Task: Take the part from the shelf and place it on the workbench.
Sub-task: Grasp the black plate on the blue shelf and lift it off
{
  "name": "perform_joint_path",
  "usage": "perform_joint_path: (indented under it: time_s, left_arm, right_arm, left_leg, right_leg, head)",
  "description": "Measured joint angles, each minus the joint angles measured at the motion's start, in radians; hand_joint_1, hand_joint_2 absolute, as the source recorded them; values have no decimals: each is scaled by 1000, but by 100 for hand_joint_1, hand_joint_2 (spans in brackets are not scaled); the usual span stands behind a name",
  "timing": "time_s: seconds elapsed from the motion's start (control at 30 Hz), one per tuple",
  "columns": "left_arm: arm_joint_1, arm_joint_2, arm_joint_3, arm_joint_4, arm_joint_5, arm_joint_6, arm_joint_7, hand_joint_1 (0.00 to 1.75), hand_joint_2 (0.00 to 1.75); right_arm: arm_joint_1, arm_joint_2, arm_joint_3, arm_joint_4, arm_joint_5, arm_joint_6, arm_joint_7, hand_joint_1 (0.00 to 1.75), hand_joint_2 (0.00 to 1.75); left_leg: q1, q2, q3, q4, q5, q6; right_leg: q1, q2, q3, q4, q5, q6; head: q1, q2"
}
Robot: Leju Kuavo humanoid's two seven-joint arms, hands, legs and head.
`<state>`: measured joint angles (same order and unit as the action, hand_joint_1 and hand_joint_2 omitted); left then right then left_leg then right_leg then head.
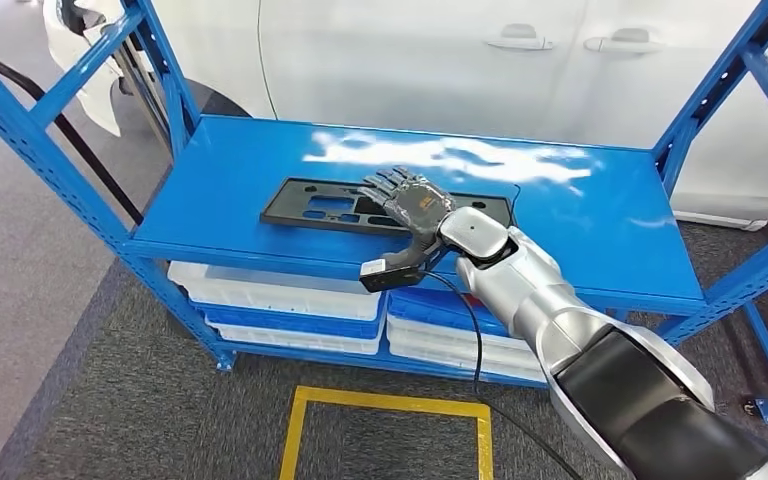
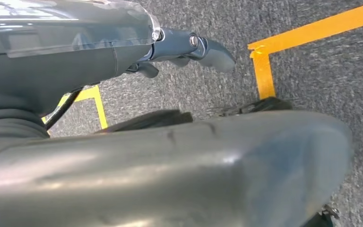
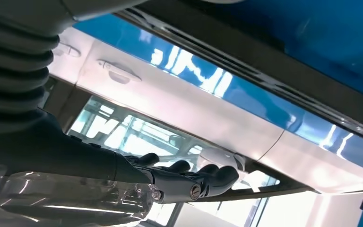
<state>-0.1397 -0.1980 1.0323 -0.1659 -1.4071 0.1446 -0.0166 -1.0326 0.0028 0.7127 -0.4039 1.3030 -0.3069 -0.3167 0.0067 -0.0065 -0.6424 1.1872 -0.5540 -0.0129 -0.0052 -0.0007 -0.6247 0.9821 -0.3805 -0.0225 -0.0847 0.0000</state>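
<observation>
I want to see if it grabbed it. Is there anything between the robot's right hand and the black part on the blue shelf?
Nothing: in the head view the right hand reaches over the flat black part, no other object between them.

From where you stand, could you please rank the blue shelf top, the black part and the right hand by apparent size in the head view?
1. blue shelf top, clearly largest.
2. black part, a long flat panel.
3. right hand, smallest; it lies over the part at about the same depth, so nearness hardly skews this.
</observation>
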Motion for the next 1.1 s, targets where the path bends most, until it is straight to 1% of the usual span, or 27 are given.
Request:
perform_joint_path:
  time_s: [0.03, 0.07, 0.1, 0.13, 0.17, 0.2, 0.23, 0.27, 0.37, 0.4, 0.43, 0.47, 0.53, 0.57, 0.6, 0.63, 0.7, 0.73, 0.77, 0.83, 0.87, 0.9, 0.93, 0.97, 1.03, 1.07, 1.1]
  left_arm:
    - [0, 0, 0, 0, 0, 0, 0, 0, 0]
    - [1, 0, 0, 0, 0, 0, 1, 0, 0]
    - [1, 1, 0, 0, 0, 0, 2, 0, 0]
    - [1, 1, 0, 0, -1, -1, 2, 0, 0]
    - [1, 1, 0, 0, -1, -1, 3, 0, 0]
    - [1, 1, 0, 0, -2, -1, 3, 0, 0]
    - [0, 1, 0, -1, -2, -1, 3, 0, 0]
    - [0, 1, 0, -1, -3, -2, 3, 0, 0]
    - [0, 2, 0, -1, -3, -2, 3, 0, 0]
    - [-1, 1, 0, -1, -3, -2, 3, 0, 0]
    - [-2, 1, 0, -1, -3, -2, 3, 0, 0]
    - [-3, 1, 0, -2, -3, -2, 3, 0, 0]
    - [-4, 1, 0, -2, -3, -3, 3, 0, 0]
    - [-4, 1, 0, -2, -3, -3, 3, 0, 0]
    - [-4, 1, 0, -2, -3, -4, 2, 0, 0]
    - [-4, 1, 0, -2, -3, -4, 2, 0, 0]
    - [-5, 1, 0, -2, -3, -4, 0, 0, 0]
    - [-5, 1, 0, -2, -3, -4, 0, 0, 0]
    - [-6, 1, 0, -2, -3, -5, 0, 0, 0]
    - [-7, 1, 0, -2, -3, -6, 0, 0, 0]
    - [-6, 1, 0, -2, -3, -6, 0, 0, 0]
    - [-6, 1, 0, -3, -3, -7, 0, 0, 0]
    - [-6, 1, 0, -3, -3, -7, 0, 0, 0]
    - [-6, 2, 0, -4, -3, -7, 0, 0, 0]
    - [-6, 2, 0, -4, -2, -7, 0, 0, 0]
    - [-5, 2, 0, -4, -2, -8, 1, 0, 0]
    - [-4, 2, 0, -4, -1, -8, 1, 0, 0]
  right_arm:
    - [3, 1, 1, 1, 2, 0, 5, 0, 175]
    - [7, 2, 1, 3, 4, 1, 10, 0, 175]
    - [9, 2, 2, 5, 7, 1, 17, 0, 175]
    - [11, 2, 3, 6, 8, 2, 25, 0, 175]
    - [10, 1, 4, 7, 10, 2, 32, 0, 175]
    - [10, 1, 4, 7, 12, 3, 39, 0, 175]
    - [8, 1, 4, 8, 15, 4, 46, 0, 175]
    - [8, 1, 5, 8, 20, 5, 53, 0, 175]
    - [6, 1, 9, 9, 40, 9, 70, 0, 175]
    - [4, 0, 10, 10, 46, 11, 74, 0, 175]
    - [3, -1, 12, 11, 52, 15, 77, 0, 175]
    - [2, -2, 13, 12, 57, 18, 80, 0, 175]
    - [4, -3, 18, 16, 68, 23, 88, 0, 175]
    - [7, -4, 21, 19, 74, 25, 92, 0, 175]
    - [8, -4, 24, 21, 79, 28, 96, 0, 175]
    - [7, -5, 27, 22, 83, 32, 99, 0, 175]
    - [1, -7, 31, 24, 87, 39, 104, 0, 175]
    - [-3, -8, 32, 24, 89, 43, 106, 0, 175]
    - [-6, -8, 33, 24, 90, 47, 107, 0, 175]
    - [-8, -9, 34, 26, 90, 59, 109, 0, 175]
    - [-9, -10, 34, 27, 90, 65, 110, 0, 175]
    - [-10, -11, 34, 28, 91, 69, 112, 0, 175]
    - [-12, -12, 35, 29, 91, 72, 113, 0, 175]
    - [-13, -12, 35, 30, 92, 74, 114, 0, 175]
    - [-14, -12, 37, 32, 95, 80, 116, 0, 175]
    - [-14, -12, 39, 34, 98, 89, 117, 0, 175]
    - [-13, -12, 40, 37, 101, 103, 119, 0, 175]
  left_leg:
    - [2, 0, -38, 63, -19, -4]
    - [4, 0, -64, 99, -21, -8]
    - [6, 0, -71, 96, -3, -11]
    - [8, 0, -58, 53, 32, -13]
    - [10, 1, -29, -16, 73, -13]
    - [11, 1, 0, -83, 102, -11]
    - [10, 1, 22, -130, 120, -6]
    - [9, 1, 33, -156, 125, 0]
    - [7, -1, 37, -165, 126, 21]
    - [8, 0, 39, -169, 129, 27]
    - [9, 0, 40, -172, 131, 32]
    - [10, 1, 41, -174, 132, 36]
    - [10, 1, 41, -174, 132, 38]
    - [10, 1, 41, -174, 132, 38]
    - [10, 1, 42, -174, 131, 38]
    - [10, 0, 43, -173, 131, 37]
    - [9, -1, 45, -172, 128, 32]
    - [7, -2, 45, -171, 126, 28]
    - [6, -2, 45, -171, 124, 23]
    - [5, -2, 46, -173, 124, 12]
    - [5, -1, 46, -174, 122, 6]
    - [6, -1, 43, -166, 115, 1]
    - [6, 0, 34, -142, 99, -3]
    - [6, 0, 13, -95, 72, -6]
    - [7, 1, -52, 44, 10, -10]
    - [7, 1, -82, 101, -7, -11]
    - [7, 1, -95, 121, -4, -10]
  right_leg:
    - [0, 0, 1, 1, -2, -1]
    - [0, 0, 1, 3, -5, 0]
    - [0, 1, 2, 7, -9, 1]
    - [-1, 1, 2, 12, -13, 3]
    - [-2, 1, 3, 18, -18, 7]
    - [0, 2, 3, 24, -23, 11]
    - [1, 3, 2, 30, -27, 16]
    - [3, 4, 1, 33, -29, 22]
    - [1, 4, 0, 35, -32, 39]
    - [-1, 4, -5, 48, -42, 45]
    - [-2, 4, -18, 79, -62, 50]
    - [-4, 3, -42, 131, -92, 54]
    - [-7, 3, -106, 264, -151, 60]
    - [-8, 3, -128, 308, -162, 62]
    - [-9, 3, -134, 317, -154, 62]
    - [-10, 3, -119, 284, -128, 61]
    - [-9, 3, -51, 143, -63, 54]
    - [-6, 3, -22, 83, -42, 49]
    - [-3, 3, -5, 46, -33, 44]
    - [2, 4, -1, 34, -33, 33]
    - [0, 4, 1, 32, -32, 27]
    - [-2, 3, 3, 28, -31, 21]
    - [-4, 3, 6, 25, -29, 14]
    - [-6, 2, 8, 22, -29, 9]
    - [-2, 2, 10, 22, -31, 3]
    - [0, 2, 10, 23, -32, 1]
    - [2, 2, 11, 23, -33, 0]
  head:
    - [0, 0]
    - [0, 0]
    - [0, 0]
    - [0, 0]
    - [0, 0]
    - [0, 0]
    - [0, 0]
    - [0, 0]
    - [0, 0]
    - [0, 0]
    - [0, 0]
    - [0, 0]
    - [0, 0]
    - [0, 0]
    - [0, 0]
    - [0, 0]
    - [0, 0]
    - [0, 0]
    - [0, 0]
    - [0, 0]
    - [0, 0]
    - [0, 0]
    - [0, 0]
    - [0, 0]
    - [0, 0]
    - [0, 0]
    - [0, 0]
